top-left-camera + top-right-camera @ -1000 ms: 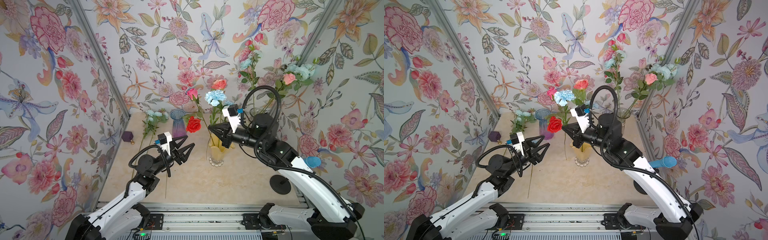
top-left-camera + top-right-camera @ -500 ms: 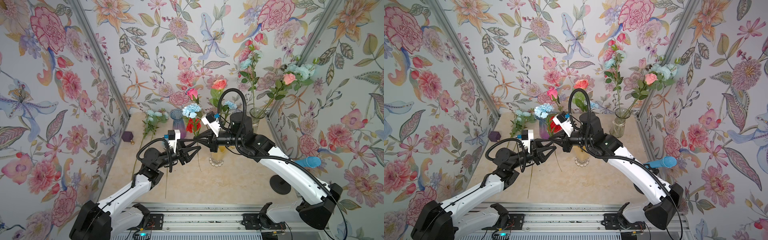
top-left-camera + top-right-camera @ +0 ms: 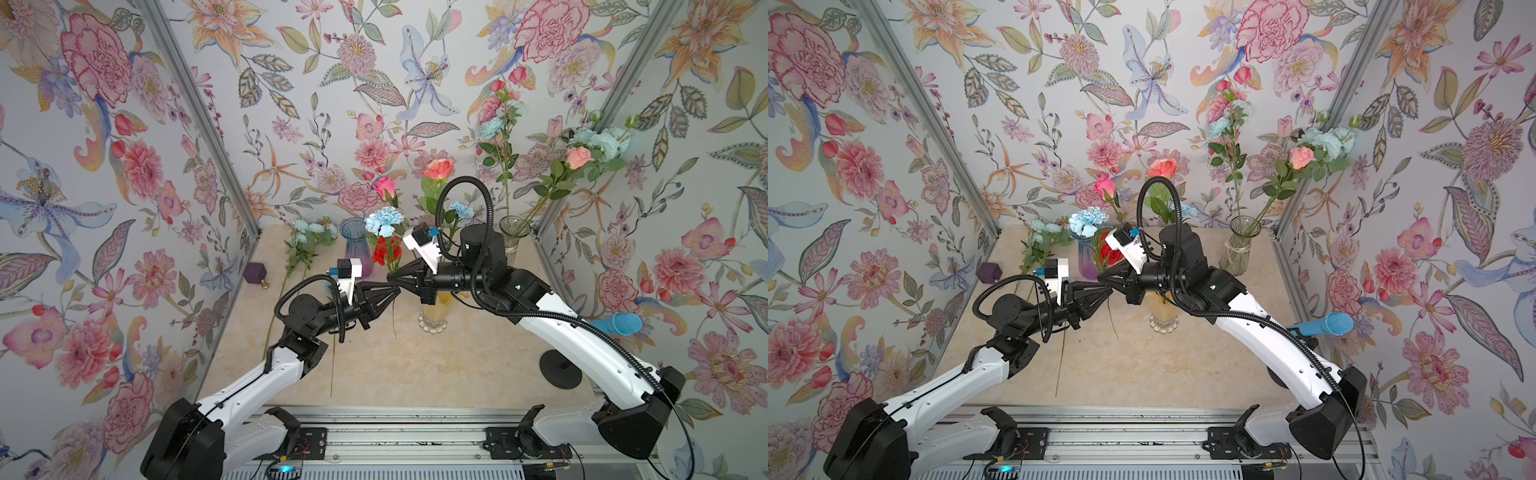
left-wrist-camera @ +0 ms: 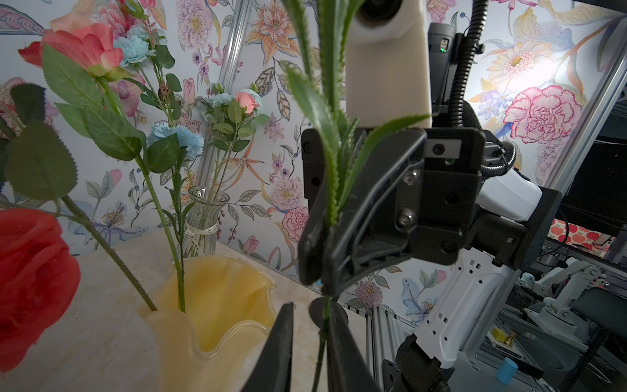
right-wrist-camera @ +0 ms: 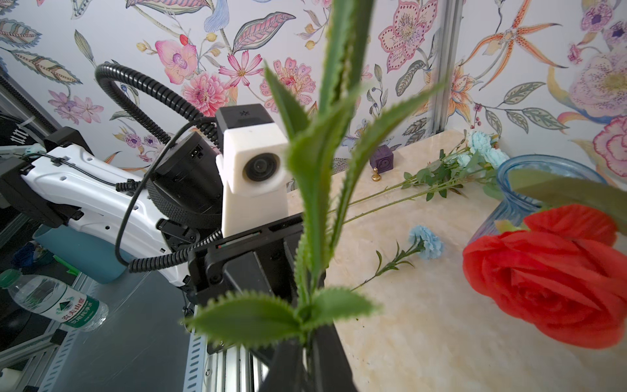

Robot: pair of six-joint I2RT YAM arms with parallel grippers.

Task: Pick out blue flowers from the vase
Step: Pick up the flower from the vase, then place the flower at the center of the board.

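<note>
Right end effector (image 3: 391, 281) grips one blue flower (image 3: 384, 219).

The white-shelled left arm (image 3: 257, 376) and white-shelled right arm (image 3: 577, 340) had black joints. Behind the black wedge-fingered left claw (image 3: 396, 287) and right claw (image 3: 391, 276) sat cream plastic camera blocks (image 5: 254, 200), each trailing a ribbed black cable (image 4: 464, 61). Silver screws (image 4: 410, 176) studded the right claw's housing.

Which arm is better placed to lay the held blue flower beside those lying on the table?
Probably the left: the left gripper brackets the stem under the right gripper, and those flowers lie on its side.
</note>
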